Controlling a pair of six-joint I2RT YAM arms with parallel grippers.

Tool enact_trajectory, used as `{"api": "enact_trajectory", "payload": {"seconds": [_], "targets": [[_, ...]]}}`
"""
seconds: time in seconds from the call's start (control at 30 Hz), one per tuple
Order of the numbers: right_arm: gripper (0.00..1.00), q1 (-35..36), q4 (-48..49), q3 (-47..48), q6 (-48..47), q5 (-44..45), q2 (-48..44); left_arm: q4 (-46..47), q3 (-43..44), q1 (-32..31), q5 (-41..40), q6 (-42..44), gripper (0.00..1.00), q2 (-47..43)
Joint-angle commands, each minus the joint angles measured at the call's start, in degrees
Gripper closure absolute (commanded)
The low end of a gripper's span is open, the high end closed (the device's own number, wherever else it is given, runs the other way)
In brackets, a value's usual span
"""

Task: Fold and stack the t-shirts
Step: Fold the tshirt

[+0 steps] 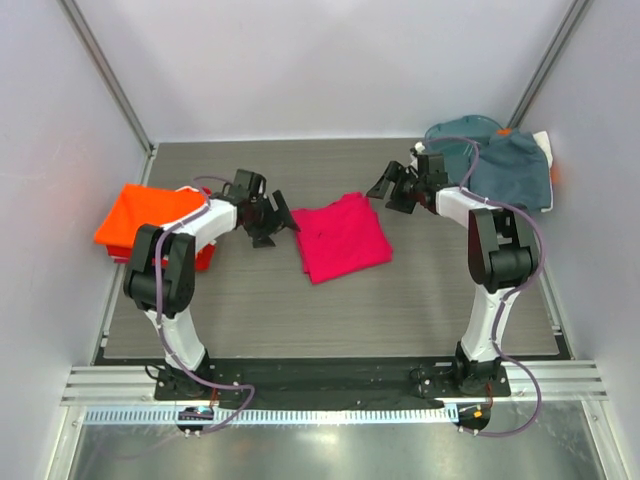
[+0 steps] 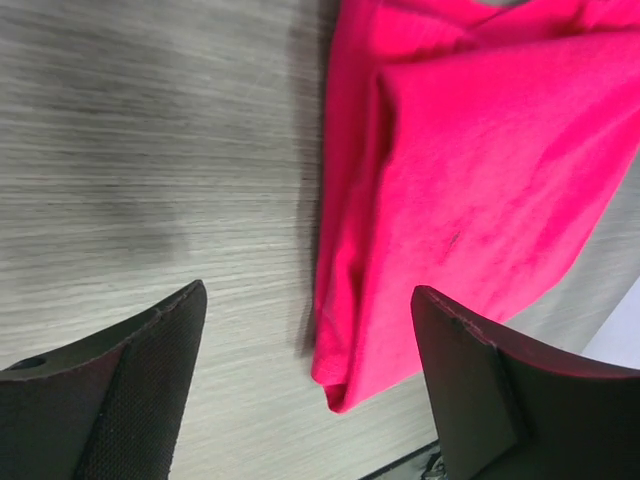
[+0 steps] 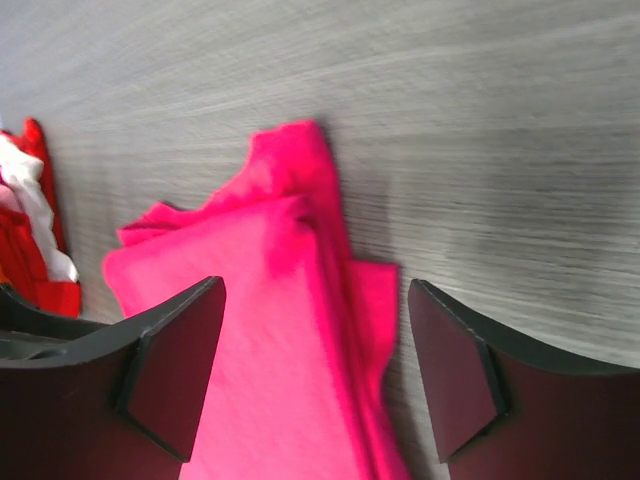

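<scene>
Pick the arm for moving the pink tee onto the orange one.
Left, probably. The left gripper, open, sits beside the pink tee, and the orange tee lies on that arm's side. The right gripper is open too, but it would have to reach across the table.

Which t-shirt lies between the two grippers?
The pink t-shirt, folded mid-table. The orange t-shirt sits at the left edge; the grey-blue t-shirts are heaped far right.

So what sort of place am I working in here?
Probably a lab robot cell, not a home: plain white walls box in the table on three sides, and an aluminium rail runs along its near edge.
</scene>
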Motion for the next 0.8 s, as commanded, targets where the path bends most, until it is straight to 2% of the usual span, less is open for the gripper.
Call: {"api": "enact_trajectory", "payload": {"seconds": [0.0,0.03,0.2,0.33,0.53,0.63,0.7,0.77], "targets": [[0.22,-0.2,0.7,1.4,-2.6,-5.0,1.9,11.5,-3.5,-0.1,0.0,-2.7,0.18,-1.9],[0.24,-0.2,0.6,0.7,-2.9,-5.2,2.0,11.9,-3.3,-0.5,0.6,-3.1,0.23,-1.4],[0.26,-0.1,1.6,-4.3,-2.5,-6.7,0.9,13.1,-0.8,-1.6,1.0,-3.8,0.33,2.8],[0.29,0.7,5.3,-12.0,0.6,-10.2,-2.5,14.8,0.4,-2.0,1.8,-4.9,0.33,4.8],[0.30,2.0,3.2,-22.5,2.0,-5.5,-12.4,14.3,4.8,-1.9,3.8,-3.5,0.32,8.0],[0.27,2.0,-1.2,-22.2,-0.8,-0.8,-15.0,14.1,6.1,-1.9,3.9,-1.9,0.32,8.0],[0.22,1.8,-3.9,-20.5,-1.9,1.5,-14.9,13.8,6.7,-1.9,4.0,-1.0,0.32,8.3],[0.21,1.9,-4.5,-18.3,-2.7,2.5,-13.4,13.4,7.6,-2.0,4.2,-0.8,0.32,9.1]]}}
